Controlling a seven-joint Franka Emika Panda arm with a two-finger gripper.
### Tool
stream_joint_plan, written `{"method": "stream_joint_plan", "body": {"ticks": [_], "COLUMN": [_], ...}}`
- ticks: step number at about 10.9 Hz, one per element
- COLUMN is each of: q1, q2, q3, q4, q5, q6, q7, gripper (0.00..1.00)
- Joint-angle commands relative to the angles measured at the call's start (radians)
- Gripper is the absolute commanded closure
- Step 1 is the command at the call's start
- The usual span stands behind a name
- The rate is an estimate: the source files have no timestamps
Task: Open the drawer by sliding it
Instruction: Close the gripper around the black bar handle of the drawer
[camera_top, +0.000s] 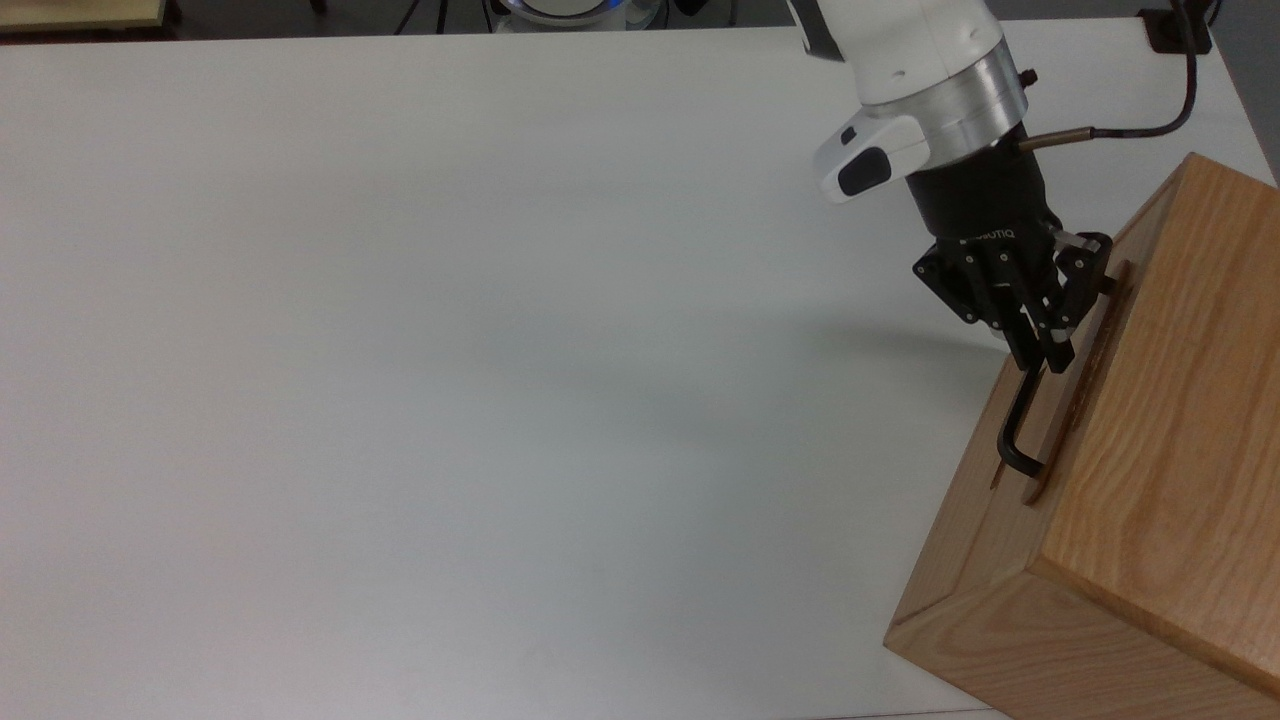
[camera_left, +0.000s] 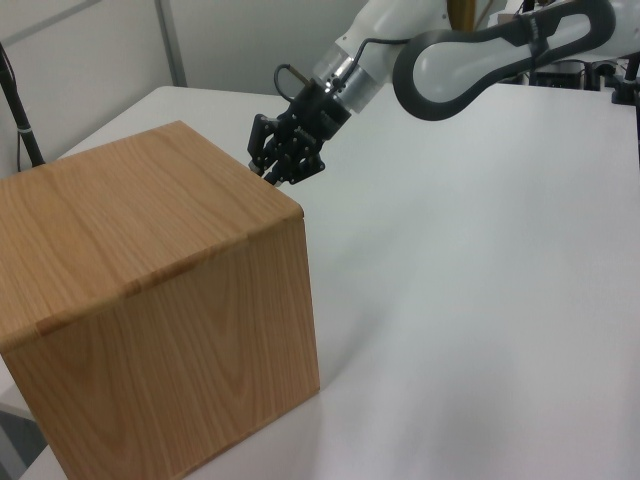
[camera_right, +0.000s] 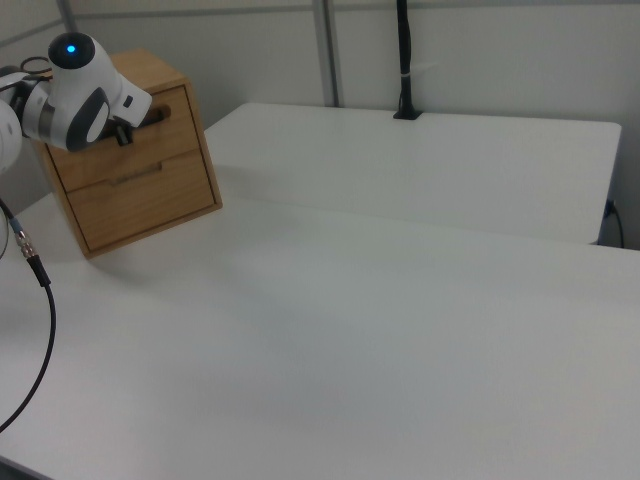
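**Gripper closed on the drawer handle**

The black two-finger gripper is seen in the top view with its fingers brought together around the black U-shaped metal bar handle, near the middle of the bar. In the left view the gripper reaches down behind the far upper edge of the wooden box. The handle belongs to the light wooden drawer with a flat front panel, which is the upper one of two fronts in the right view; its front is seen flush with the box. The light wooden cabinet box stands at the top view's right edge, on the white table. A black cable is led from the wrist of the white robot arm to the far right.
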Motion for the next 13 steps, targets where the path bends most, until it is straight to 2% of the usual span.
{"method": "stream_joint_plan", "body": {"ticks": [1, 2, 3, 4, 7, 10, 13], "q1": [0.014, 0.014, 0.016, 0.016, -0.001, -0.026, -0.056], "q2": [0.069, 0.077, 0.077, 0.074, 0.045, -0.044, -0.097], "q3": [0.013, 0.02, 0.022, 0.023, 0.023, 0.025, 0.025], "q4": [0.072, 0.08, 0.08, 0.077, 0.054, -0.027, -0.064], "q5": [-0.023, -0.027, -0.053, -0.067, -0.087, -0.097, -0.095], "q6": [0.053, 0.054, 0.054, 0.054, 0.047, 0.044, -0.002], "q7": [0.018, 0.015, 0.016, 0.018, 0.005, -0.012, -0.035], "gripper": [0.72, 0.79, 0.93, 1.0, 1.0, 1.0, 1.0]}}
